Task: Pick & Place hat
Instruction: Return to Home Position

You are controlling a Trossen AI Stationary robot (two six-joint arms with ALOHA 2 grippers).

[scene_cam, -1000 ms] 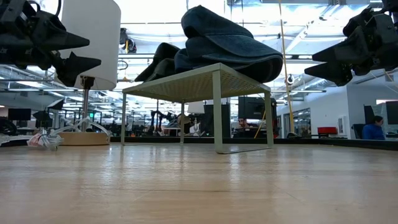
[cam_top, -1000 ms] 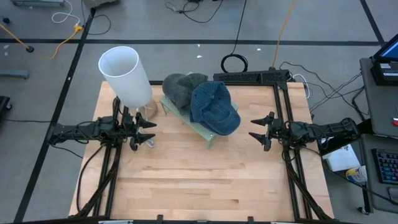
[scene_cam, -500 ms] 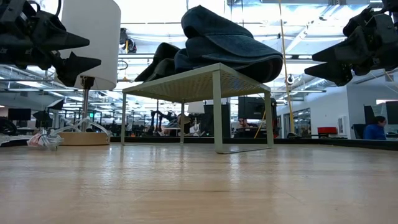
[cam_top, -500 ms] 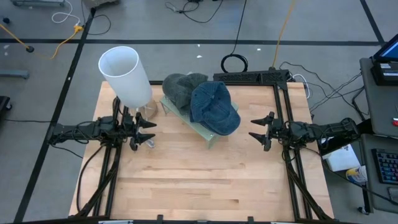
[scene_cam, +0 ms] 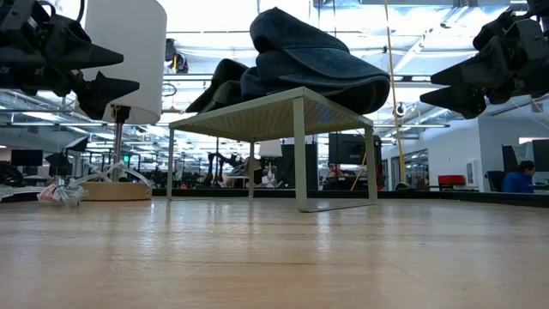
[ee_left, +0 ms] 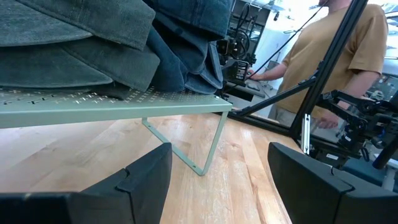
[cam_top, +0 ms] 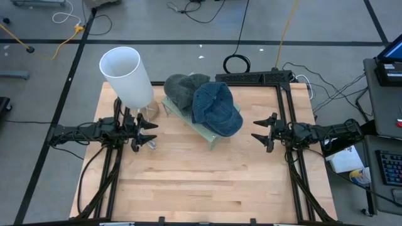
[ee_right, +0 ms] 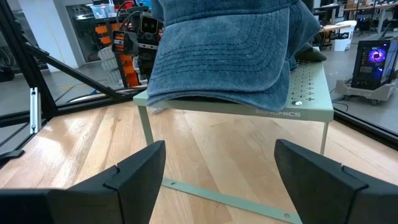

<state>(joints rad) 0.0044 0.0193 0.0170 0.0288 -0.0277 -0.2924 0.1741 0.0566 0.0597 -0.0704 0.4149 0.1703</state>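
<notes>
A blue denim cap point(cam_top: 217, 108) lies on a pale green metal stand point(cam_top: 210, 136), its brim toward the right arm point(ee_right: 230, 56). A grey-green cap point(cam_top: 180, 90) rests behind it on the same stand point(ee_left: 81, 37). My left gripper point(cam_top: 149, 132) is open, hovering left of the stand near the white cylinder point(cam_top: 127, 75). My right gripper point(cam_top: 262, 130) is open, hovering right of the stand, facing the blue cap. Neither touches anything.
The white cylinder sits on a thin post with a round base point(scene_cam: 111, 190) at the table's far left. A small crumpled object point(scene_cam: 58, 194) lies near it. A person in a tan shirt point(ee_left: 336, 56) stands beyond the table. Bare wood lies along the near side point(cam_top: 201, 182).
</notes>
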